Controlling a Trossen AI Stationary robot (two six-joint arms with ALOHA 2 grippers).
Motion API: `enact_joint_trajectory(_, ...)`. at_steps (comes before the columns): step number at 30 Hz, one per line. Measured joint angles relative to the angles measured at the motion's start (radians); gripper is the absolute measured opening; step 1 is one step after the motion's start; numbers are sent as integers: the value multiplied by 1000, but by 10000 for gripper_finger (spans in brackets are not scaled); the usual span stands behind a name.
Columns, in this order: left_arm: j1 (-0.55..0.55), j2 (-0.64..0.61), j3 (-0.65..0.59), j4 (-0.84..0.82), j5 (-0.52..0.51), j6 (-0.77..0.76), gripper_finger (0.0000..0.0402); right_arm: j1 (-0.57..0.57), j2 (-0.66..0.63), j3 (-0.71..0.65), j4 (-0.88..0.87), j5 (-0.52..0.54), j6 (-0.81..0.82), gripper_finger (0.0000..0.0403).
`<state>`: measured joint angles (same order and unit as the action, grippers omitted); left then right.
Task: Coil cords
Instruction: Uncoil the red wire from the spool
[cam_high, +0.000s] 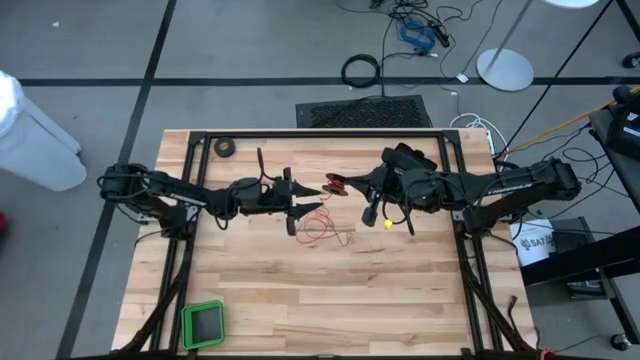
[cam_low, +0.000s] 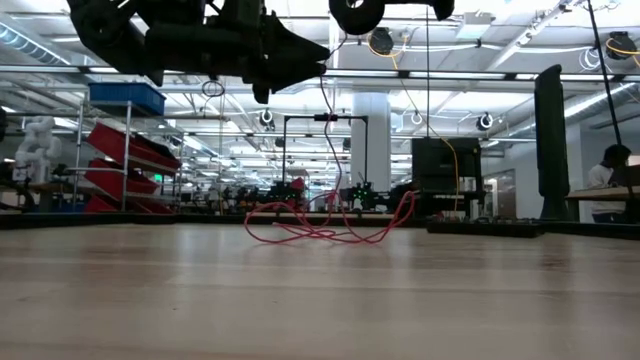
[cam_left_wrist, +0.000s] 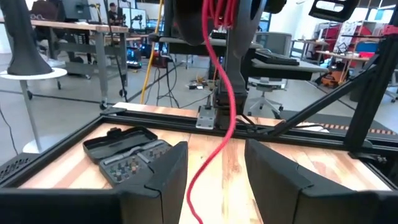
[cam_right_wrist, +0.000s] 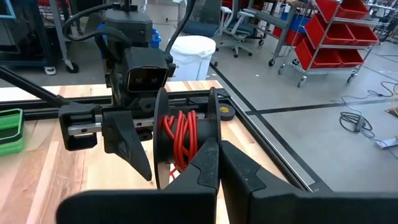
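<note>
1. The table (cam_high: 300, 300) is a wide slab of pale wood planks, smooth and matt, inside a dark metal frame. Everything below is placed by the reel.
2. The right gripper (cam_right_wrist: 214, 163) holds the reel (cam_right_wrist: 181, 142) above the table's middle. Its fingers are closed on the reel's edge, almost touching each other.
3. The left gripper (cam_high: 303, 203) hangs just beside the reel, facing it. Its fingers are partly open and grip nothing; the wire runs down through the gap between them.
4. The reel is a small black spool with two thin round flanges, and several turns of wire are already wound on its core.
5. The wire (cam_low: 325, 228) is very thin, red and limp. From the reel it drops to a loose tangle on the wood just below and on the left arm's side.
6. As I judge it, the step in hand is winding the slack on. To do it well, the left gripper should close lightly on the strand near the reel, keep it gently taut and lay each turn between the flanges. The loops on the table may snag, so feed slowly.
7. A black tape roll (cam_high: 226, 147) lies well away from the reel, near the table's far edge.
</note>
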<state>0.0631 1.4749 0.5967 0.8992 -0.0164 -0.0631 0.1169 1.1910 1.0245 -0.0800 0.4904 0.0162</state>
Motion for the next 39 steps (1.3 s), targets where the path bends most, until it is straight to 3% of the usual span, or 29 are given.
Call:
enact_joint_trajectory(13,0,24,0,14,-18,-2,166,0,0,0,1,0,6,0)
enact_joint_trajectory(31,0,24,0,13,-51,-1,130,-1,0,0,1,0,6,0)
enact_joint_trajectory(39,0,24,0,6,-70,-7,39,-1,0,0,1,1,5,0)
